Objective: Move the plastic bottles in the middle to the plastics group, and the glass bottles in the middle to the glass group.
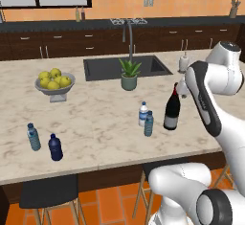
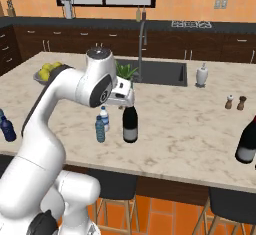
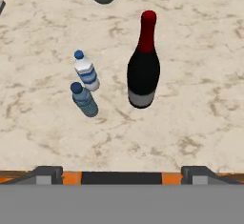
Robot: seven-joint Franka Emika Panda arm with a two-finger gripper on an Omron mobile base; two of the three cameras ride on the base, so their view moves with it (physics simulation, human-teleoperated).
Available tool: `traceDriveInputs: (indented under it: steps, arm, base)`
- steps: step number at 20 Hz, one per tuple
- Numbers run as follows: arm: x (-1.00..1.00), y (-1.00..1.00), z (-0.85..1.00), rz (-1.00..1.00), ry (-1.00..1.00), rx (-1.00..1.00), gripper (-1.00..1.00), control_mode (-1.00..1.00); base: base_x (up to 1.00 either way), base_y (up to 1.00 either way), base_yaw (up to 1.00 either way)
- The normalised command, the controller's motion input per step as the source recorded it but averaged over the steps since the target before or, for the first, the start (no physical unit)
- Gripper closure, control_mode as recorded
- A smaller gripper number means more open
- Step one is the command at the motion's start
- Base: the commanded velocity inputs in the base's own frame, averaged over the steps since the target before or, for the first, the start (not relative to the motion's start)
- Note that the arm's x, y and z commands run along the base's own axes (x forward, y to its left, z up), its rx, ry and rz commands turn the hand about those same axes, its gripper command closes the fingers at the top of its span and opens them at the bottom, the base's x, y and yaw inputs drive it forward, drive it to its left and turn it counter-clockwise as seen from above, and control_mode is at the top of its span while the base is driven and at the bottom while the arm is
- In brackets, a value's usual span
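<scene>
Standing glossy dark wine bottle (image 3: 143,70)

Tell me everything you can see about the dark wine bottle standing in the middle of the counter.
The wine bottle is tall, very dark, almost black, and looks like glass, with a red foil top on a slim neck and a grey label band near its base. It stands upright on the marble counter, right of the two small water bottles and apart from them. Nothing grips it; the open gripper hangs back from it, near the counter's edge.
</scene>
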Motion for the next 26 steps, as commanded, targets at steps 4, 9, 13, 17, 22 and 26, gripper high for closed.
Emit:
traceDriveInputs:
  steps: [4,9,13,17,22,26]
  arm:
    - [0.48,-0.13,0.0,-0.06,-0.06,-0.02,-1.0,-1.0]
    - [0.62,0.06,-0.03,-0.13,-0.03,-0.11,-1.0,-1.0]
    - [0.56,-0.07,-0.18,-0.08,-0.03,-0.07,-1.0,-1.0]
    - [0.16,-0.26,-0.27,0.0,-0.08,0.0,-1.0,-1.0]
    - [0.12,-0.06,-0.15,0.0,-0.04,0.0,-1.0,-1.0]
    - [0.1,0.1,0.0,0.0,0.0,0.0,-1.0,-1.0]
  base:
    - [0.0,0.0,0.0]
    - [0.0,0.0,0.0]
    - [0.0,0.0,0.0]
    - [0.0,0.0,0.0]
    - [0.0,0.0,0.0]
    - [0.0,0.0,0.0]
